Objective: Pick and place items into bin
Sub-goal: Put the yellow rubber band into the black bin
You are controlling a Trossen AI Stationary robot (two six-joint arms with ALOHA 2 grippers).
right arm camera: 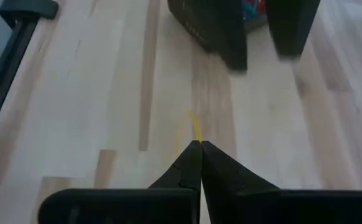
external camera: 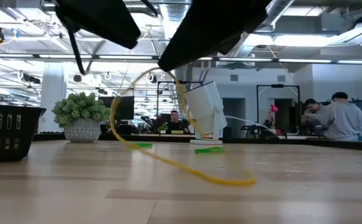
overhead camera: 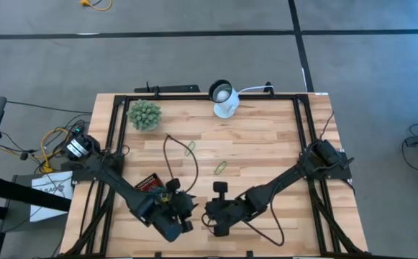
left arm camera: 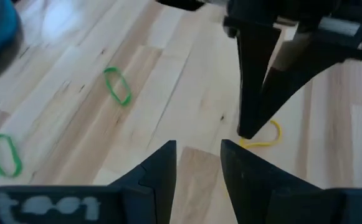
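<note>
My right gripper [right arm camera: 200, 144] is low over the table's near middle [overhead camera: 213, 217], shut on a yellow loop [left arm camera: 265, 135]. My left gripper [left arm camera: 198, 165] stands close to its left [overhead camera: 183, 214], open and touching nothing, fingers pointing toward the right gripper. The black bin [overhead camera: 150, 183] sits just beyond the left gripper with red loops inside; it also shows in the low view [external camera: 6, 130]. Two green loops [left arm camera: 117, 85] [left arm camera: 5, 154] lie flat on the wood. My right gripper pinches the yellow loop at one end [right arm camera: 196, 132] between its two fingertips, coming from above and pointing down. In the low view the loop stands up in an arc under the gripper [external camera: 121, 102], and its far end [external camera: 230, 181] lies on the table.
A fuzzy green plant ball [overhead camera: 144, 115] and a white round lamp [overhead camera: 225, 98] stand near the far edge. A thin black cable [overhead camera: 173, 147] curves over the table's middle. A black frame [overhead camera: 115, 122] rims the table. People show in the room behind [external camera: 336, 118].
</note>
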